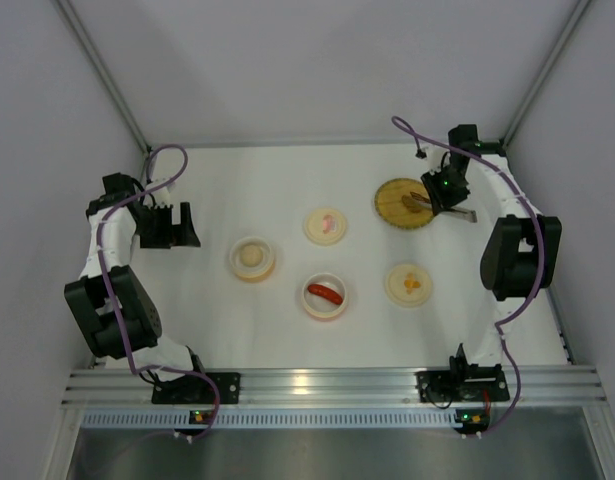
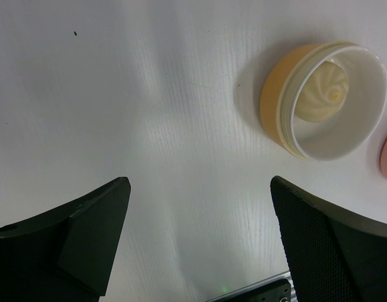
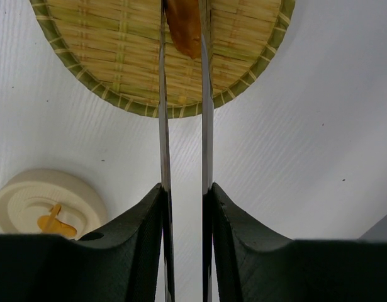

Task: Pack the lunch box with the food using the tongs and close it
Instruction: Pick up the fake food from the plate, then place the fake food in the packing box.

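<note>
Right gripper (image 3: 185,189) had its jaws clamped on the tongs (image 3: 163,126), pinching a food piece (image 3: 184,25) over the woven plate (image 3: 105,63) to lift it. Left gripper (image 2: 199,207) hovered with its jaws wide open.

Woven plate (image 1: 404,203) sits far right, the tongs (image 3: 163,138) reaching over it with a food piece (image 3: 185,28) between their arms. One lid (image 1: 325,225) lies left of the plate, a second lid (image 1: 408,283) in front of it. Leftmost, the ball (image 1: 251,257) sits in one cup (image 1: 234,262), and a sausage (image 1: 325,293) lies in the centre cup (image 1: 325,314), nearest the arms.
</note>
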Motion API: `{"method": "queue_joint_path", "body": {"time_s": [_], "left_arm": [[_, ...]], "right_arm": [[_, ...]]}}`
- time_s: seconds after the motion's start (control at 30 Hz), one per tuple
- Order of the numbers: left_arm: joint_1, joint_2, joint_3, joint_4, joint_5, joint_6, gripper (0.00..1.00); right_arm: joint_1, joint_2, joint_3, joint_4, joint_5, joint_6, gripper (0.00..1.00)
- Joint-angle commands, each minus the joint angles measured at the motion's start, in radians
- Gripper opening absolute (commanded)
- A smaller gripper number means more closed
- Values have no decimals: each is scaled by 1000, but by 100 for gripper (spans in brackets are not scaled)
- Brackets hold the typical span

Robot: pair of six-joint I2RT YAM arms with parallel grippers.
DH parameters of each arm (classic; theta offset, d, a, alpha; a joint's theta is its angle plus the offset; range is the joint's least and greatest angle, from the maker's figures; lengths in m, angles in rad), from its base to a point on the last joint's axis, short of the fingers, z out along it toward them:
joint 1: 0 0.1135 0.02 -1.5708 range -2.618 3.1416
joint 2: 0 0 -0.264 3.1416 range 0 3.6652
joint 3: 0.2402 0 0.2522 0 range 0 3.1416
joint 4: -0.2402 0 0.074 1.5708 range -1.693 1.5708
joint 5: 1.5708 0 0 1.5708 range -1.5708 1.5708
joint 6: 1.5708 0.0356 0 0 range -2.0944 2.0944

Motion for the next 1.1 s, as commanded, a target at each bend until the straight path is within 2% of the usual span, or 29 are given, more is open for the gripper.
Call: {"method": "queue_joint_path", "body": {"time_s": [0.0, 0.03, 0.33, 0.47, 0.6, 0.77, 0.93, 1.07], "left_arm": [[4, 0, -2, 30, 14, -4, 98], [4, 2, -2, 30, 14, -4, 98], [4, -4, 3, 27, 14, -4, 98], [4, -9, 5, 25, 14, -5, 98], [4, -9, 12, 22, 17, -8, 98], [4, -18, 15, 13, 26, -13, 98], [4, -27, 17, 7, 22, -8, 98], [4, -38, 15, -3, 19, -2, 98]], "right_arm": [[11, -19, 22, -2, -2, -10, 27], [9, -22, 26, -7, -4, -11, 22], [9, -117, 65, -85, -86, 15, 0], [23, -185, 50, -136, -178, 44, 0], [73, -303, -34, -159, -259, 55, 0], [224, -442, -173, -150, -296, 84, 0], [391, -502, -266, -125, -335, 122, 0], [471, -522, -318, -116, -350, 138, 0]]}}
